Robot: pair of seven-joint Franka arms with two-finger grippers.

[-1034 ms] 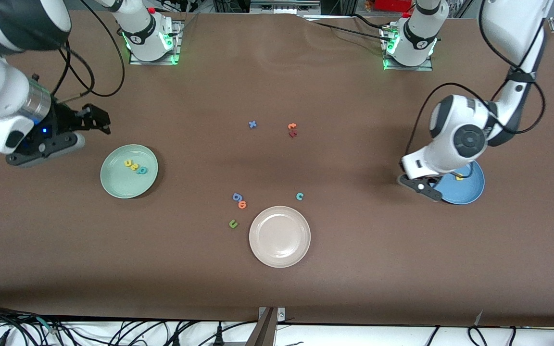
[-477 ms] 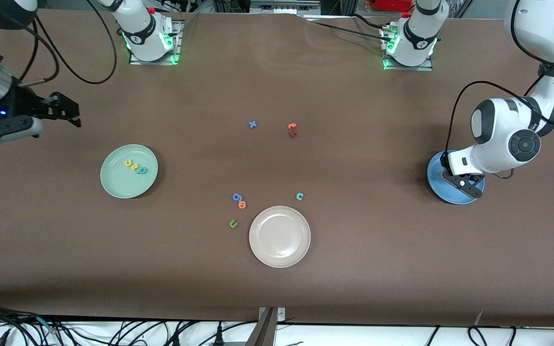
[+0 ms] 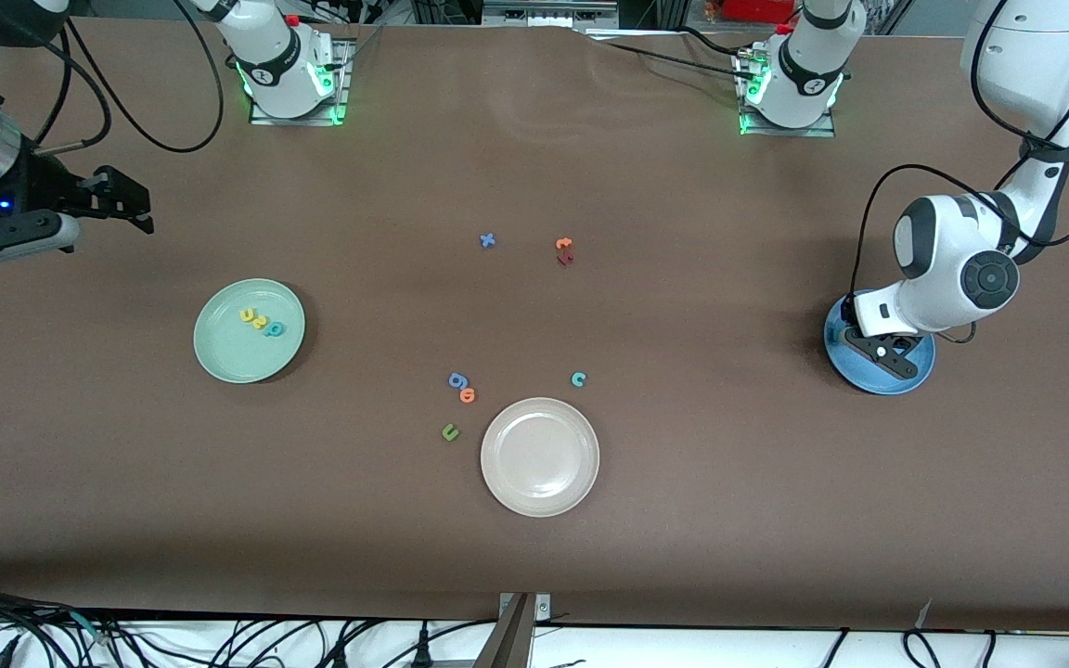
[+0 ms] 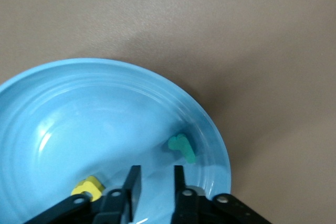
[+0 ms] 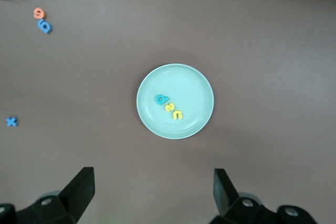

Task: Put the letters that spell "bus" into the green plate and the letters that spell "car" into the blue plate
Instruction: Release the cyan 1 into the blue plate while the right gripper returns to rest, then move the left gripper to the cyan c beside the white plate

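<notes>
The blue plate (image 3: 906,376) lies at the left arm's end of the table. My left gripper (image 3: 882,353) hangs low over it, open by a narrow gap with nothing between the fingers. In the left wrist view the left gripper (image 4: 156,170) is above the blue plate (image 4: 105,114), where a teal "r" (image 4: 182,148) and a yellow "a" (image 4: 87,188) lie. A teal "c" (image 3: 578,378) rests on the table. The green plate (image 3: 228,357) holds a yellow "u" (image 3: 247,315), a yellow "s" (image 3: 259,322) and a teal "b" (image 3: 274,328). My right gripper (image 3: 131,199) waits wide open, high up.
A beige plate (image 3: 539,456) sits nearest the front camera, beside the teal "c". A blue "g" (image 3: 457,379), an orange "o" (image 3: 468,395) and a green "u" (image 3: 449,431) lie next to it. Farther off are a blue "x" (image 3: 487,240) and an orange and red pair (image 3: 564,250).
My left gripper has moved from the blue plate's rim to over the plate. My right gripper has drawn away from the green plate toward the table's end.
</notes>
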